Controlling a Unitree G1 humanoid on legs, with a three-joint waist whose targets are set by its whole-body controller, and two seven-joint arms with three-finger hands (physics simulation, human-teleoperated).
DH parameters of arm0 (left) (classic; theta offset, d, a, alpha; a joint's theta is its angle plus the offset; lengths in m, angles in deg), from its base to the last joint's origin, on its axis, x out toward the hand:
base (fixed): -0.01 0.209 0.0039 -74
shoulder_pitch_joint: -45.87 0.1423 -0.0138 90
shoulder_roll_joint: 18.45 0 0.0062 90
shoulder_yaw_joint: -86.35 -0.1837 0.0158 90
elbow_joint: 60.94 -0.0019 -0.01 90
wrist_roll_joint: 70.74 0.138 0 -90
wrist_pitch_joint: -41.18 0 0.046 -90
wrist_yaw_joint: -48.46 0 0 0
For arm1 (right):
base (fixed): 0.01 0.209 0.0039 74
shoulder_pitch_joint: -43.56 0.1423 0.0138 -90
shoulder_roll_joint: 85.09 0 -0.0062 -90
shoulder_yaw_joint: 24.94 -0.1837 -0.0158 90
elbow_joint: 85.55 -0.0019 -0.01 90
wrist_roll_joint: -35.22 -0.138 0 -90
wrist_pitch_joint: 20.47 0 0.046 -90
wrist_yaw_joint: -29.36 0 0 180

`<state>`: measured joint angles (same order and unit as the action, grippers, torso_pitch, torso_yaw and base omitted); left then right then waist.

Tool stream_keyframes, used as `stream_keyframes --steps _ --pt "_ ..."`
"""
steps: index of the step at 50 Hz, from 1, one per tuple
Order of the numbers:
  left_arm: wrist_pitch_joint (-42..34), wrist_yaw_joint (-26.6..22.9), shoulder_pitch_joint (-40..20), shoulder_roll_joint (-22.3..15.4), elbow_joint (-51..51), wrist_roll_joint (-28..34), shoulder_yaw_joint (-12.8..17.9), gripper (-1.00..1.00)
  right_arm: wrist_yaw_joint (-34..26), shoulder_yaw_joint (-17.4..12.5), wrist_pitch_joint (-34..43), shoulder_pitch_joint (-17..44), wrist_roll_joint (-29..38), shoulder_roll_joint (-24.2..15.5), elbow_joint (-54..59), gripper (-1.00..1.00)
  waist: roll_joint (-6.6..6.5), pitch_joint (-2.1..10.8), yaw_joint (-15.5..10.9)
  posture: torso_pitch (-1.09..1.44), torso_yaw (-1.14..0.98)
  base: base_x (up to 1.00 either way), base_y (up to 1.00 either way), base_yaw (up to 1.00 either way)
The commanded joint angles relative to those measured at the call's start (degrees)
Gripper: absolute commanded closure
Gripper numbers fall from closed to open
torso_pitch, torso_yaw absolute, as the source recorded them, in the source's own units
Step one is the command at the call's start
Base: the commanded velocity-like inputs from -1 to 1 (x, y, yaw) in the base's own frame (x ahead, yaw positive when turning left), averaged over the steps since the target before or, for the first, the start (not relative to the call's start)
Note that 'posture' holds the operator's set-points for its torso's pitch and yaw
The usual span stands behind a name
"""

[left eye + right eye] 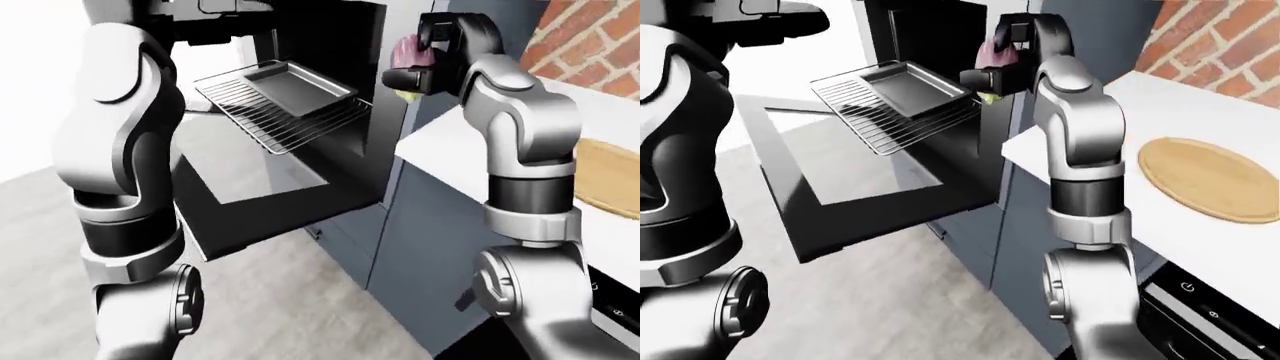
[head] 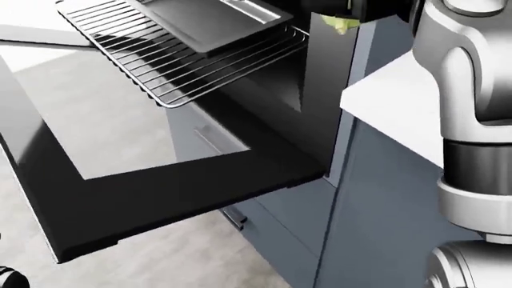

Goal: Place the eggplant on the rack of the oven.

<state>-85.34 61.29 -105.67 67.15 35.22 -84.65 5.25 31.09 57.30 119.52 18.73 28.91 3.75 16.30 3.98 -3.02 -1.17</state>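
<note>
Our right hand point(image 1: 420, 56), fingers clenched on pink eggplant point(image 1: 406, 51); wire rack point(image 1: 290, 124) carries flat metal tray point(image 1: 300, 84); left fingers' state indeterminable.

The oven rack point(image 1: 285, 120) looked like thin bright metal wire, and the baking tray point(image 1: 298, 86) on it was dull grey metal with a matt face. The oven door point(image 2: 152, 180) was glossy black with a smooth glass pane. The tabletop point(image 1: 1200, 97) was plain matt white, the round board point(image 1: 1210, 178) on it pale wood with faint grain. The wall point(image 1: 1220, 37) was rough red brick. The eggplant point(image 1: 408, 52) had smooth purple skin, and the right hand point(image 1: 425, 56) holding it was black plastic.
</note>
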Motion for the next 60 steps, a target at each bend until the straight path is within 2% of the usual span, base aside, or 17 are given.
stream_keyframes --steps 1,9,11,12,15,17,23,27,29,33,37,44,45,50,51,53,60 --pt "1.3 0.2 -2.5 -1.1 1.7 0.4 1.4 -1.0 -0.2 0.2 -2.0 2.8 -0.5 -0.1 -2.2 1.0 -0.03 2.09 -0.7 0.0 0.0 0.0 0.0 1.0" --pt "1.5 0.2 -2.3 -1.2 1.6 0.5 1.4 -1.0 -0.3 0.2 -2.4 2.4 -0.6 0.0 -2.3 1.0 -5.69 1.44 -0.1 0.0 0.0 0.0 0.0 1.0" --pt "1.5 0.2 -2.2 -1.2 1.8 0.5 1.5 -1.0 -0.2 0.2 -2.4 2.3 -0.6 0.1 -2.4 1.0 -7.86 1.7 -0.1 0.0 0.0 0.0 0.0 1.0" --pt "1.3 0.3 -2.3 -1.2 1.8 0.5 1.5 -1.0 -0.2 0.3 -1.9 2.4 -0.7 0.1 -2.8 1.0 -9.73 2.39 -0.1 0.0 0.0 0.0 0.0 1.0" --pt "1.3 0.3 -2.2 -1.2 1.8 0.4 1.5 -1.0 -0.3 0.3 -1.9 2.2 -0.7 0.1 -3.0 1.0 -8.54 2.21 -0.8 0.0 0.0 0.0 0.0 1.0" --pt "1.3 0.3 -2.5 -1.1 1.6 0.4 1.4 -1.0 -0.5 0.3 -2.0 2.4 -0.7 -0.1 -2.6 1.0 -6.98 2.65 -1.1 0.0 0.0 0.0 0.0 1.0" --pt "1.8 0.3 -2.4 -0.6 1.1 0.6 1.0 -1.0 -0.5 0.2 -1.9 2.8 -0.6 0.0 -2.2 1.0 -3.27 1.06 -0.2 0.0 0.0 0.0 0.0 1.0" --pt "1.3 0.3 -2.3 -0.5 1.6 0.7 1.1 -1.0 -0.6 0.1 -1.9 2.6 -0.8 0.1 -2.3 1.0 0.58 0.82 1.8 0.0 0.0 0.0 0.0 0.29" --pt "1.6 0.3 -2.2 -0.4 1.3 0.7 1.1 -1.0 -0.8 0.2 -1.9 2.9 -1.0 0.1 -1.9 1.0 -0.86 0.22 1.4 0.0 0.0 0.0 0.0 0.0" --pt "1.7 0.2 -1.7 -0.3 1.5 0.7 1.1 -1.0 -1.0 0.4 -2.0 3.1 -1.1 0.0 -1.8 1.0 -2.08 1.15 0.9 0.0 0.0 0.0 0.0 0.0" --pt "1.3 0.3 -1.9 -0.5 1.9 0.6 1.3 -1.0 -0.6 0.2 -1.4 3.0 -1.1 0.1 -2.6 1.0 -4.49 1.46 1.7 0.0 0.0 0.0 0.0 0.0" --pt "1.9 0.3 -1.5 -0.1 1.5 0.9 0.9 -1.0 -1.2 0.8 -2.0 2.4 -1.1 -0.1 -2.6 1.0 -4.12 1.39 1.5 0.0 0.0 0.0 0.0 0.0" --pt "1.6 0.3 -1.7 -0.2 1.7 0.9 0.9 -1.0 -0.7 0.2 -1.7 2.6 -1.2 0.1 -2.9 1.0 -4.38 2.62 0.8 0.0 0.0 0.0 0.0 0.33" --pt "1.2 0.3 -1.5 -0.2 2.3 0.7 1.1 -1.0 -0.4 0.2 -1.3 2.3 -1.2 0.1 -3.8 1.0 -3.84 1.74 -0.1 0.0 0.0 0.0 0.0 0.97" --pt "1.4 0.2 -1.4 -0.2 2.2 0.7 1.1 -1.0 -0.3 0.3 -1.8 2.3 -1.0 0.2 -3.3 1.0 -3.3 0.69 1.3 0.0 0.0 0.0 0.0 0.0" --pt "1.3 0.3 -1.3 -0.1 2.3 0.7 1.1 -1.0 0.0 0.2 -2.1 2.1 -1.0 0.3 -3.2 1.0 -4.01 1.24 0.5 0.0 0.0 0.0 0.0 0.0" --pt "1.4 0.5 -0.4 0.1 2.9 0.7 1.1 -1.0 0.1 0.3 -2.2 1.6 -1.4 0.4 -3.3 1.0 -4.34 1.28 0.7 0.0 0.0 0.0 0.0 0.0"
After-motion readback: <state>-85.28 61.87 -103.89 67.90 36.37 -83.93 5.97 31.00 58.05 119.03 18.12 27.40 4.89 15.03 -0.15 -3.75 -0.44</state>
